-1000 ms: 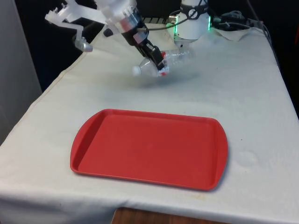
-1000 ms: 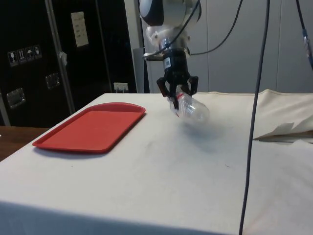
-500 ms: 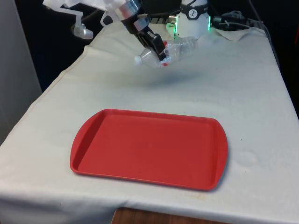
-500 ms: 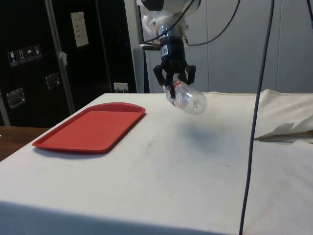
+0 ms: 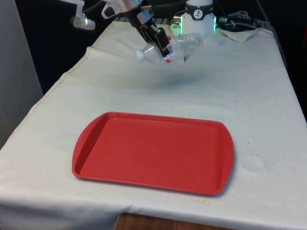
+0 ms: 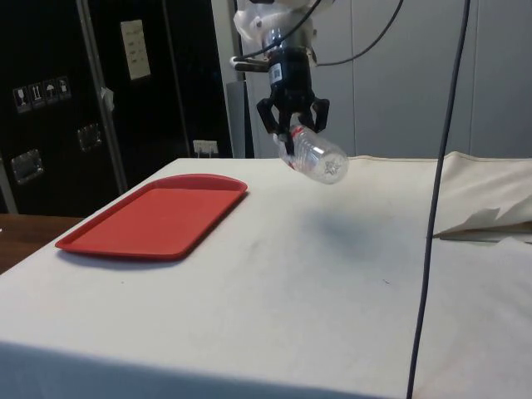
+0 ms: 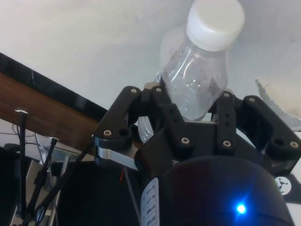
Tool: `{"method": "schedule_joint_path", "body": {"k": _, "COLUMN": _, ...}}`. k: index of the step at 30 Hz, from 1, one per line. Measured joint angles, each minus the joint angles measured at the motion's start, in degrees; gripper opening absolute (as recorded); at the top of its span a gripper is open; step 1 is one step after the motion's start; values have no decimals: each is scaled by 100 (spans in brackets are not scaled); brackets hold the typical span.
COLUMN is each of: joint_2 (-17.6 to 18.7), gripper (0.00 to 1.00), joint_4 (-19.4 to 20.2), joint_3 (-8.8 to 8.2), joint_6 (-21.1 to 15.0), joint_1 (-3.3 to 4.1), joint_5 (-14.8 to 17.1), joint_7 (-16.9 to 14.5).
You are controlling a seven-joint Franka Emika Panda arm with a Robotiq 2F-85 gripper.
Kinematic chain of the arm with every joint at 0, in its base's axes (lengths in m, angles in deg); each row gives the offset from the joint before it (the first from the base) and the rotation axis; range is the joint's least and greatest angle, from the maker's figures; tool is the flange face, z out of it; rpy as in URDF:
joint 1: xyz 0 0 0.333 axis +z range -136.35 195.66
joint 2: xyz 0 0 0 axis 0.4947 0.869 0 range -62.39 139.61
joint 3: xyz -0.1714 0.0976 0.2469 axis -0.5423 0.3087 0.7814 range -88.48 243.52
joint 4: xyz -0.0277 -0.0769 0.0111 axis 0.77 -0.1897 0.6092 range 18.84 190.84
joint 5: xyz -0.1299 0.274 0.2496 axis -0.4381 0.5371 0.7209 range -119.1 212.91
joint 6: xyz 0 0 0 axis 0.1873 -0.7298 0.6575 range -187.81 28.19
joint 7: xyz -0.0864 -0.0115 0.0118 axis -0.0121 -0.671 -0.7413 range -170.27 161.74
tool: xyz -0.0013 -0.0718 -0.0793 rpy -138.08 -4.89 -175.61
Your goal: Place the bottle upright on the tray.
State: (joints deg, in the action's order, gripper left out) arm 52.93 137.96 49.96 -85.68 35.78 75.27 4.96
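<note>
One clear plastic bottle (image 5: 168, 48) with a white cap hangs in the air, clamped between the two black fingers of the gripper (image 5: 160, 47), in the upper middle of the front view. It lies nearly on its side, cap end toward the front view's left and slightly lower, the wider base toward the front view's right. In the side view the bottle (image 6: 317, 158) sits in the upper middle of the frame, its round base facing the camera, the gripper (image 6: 291, 137) closed on it from above. In the wrist view the fingers (image 7: 141, 113) close around the bottle's body (image 7: 197, 89) just below the shoulder, with the white cap (image 7: 215, 22) sticking out beyond them.

Compared with a second ago, the bottle and gripper have risen: in the front view they have moved from near the cloth to higher in the frame, and the soft shadow on the white tablecloth (image 5: 249, 96) now lies well apart below the bottle. In the side view the bottle has likewise climbed well clear of the table. The hold and the tilt look much the same.

The red tray (image 5: 96, 163) lies flat in the lower middle of the front view, unmoved, well apart from the bottle; in the side view the tray (image 6: 154, 220) lies at the left.
</note>
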Motion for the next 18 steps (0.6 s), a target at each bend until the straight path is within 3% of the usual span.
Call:
{"method": "schedule_joint_path", "body": {"k": 13, "joint_2": -178, "gripper": 34, "joint_4": 29, "joint_3": 86, "joint_6": -195, "joint_1": 86, "joint_5": -189, "joint_7": 206}}
{"method": "schedule_joint_path", "body": {"k": 18, "joint_2": -218, "gripper": 34, "joint_4": 92, "joint_3": 155, "joint_6": -430, "joint_1": 126, "joint_5": -275, "joint_7": 281}}
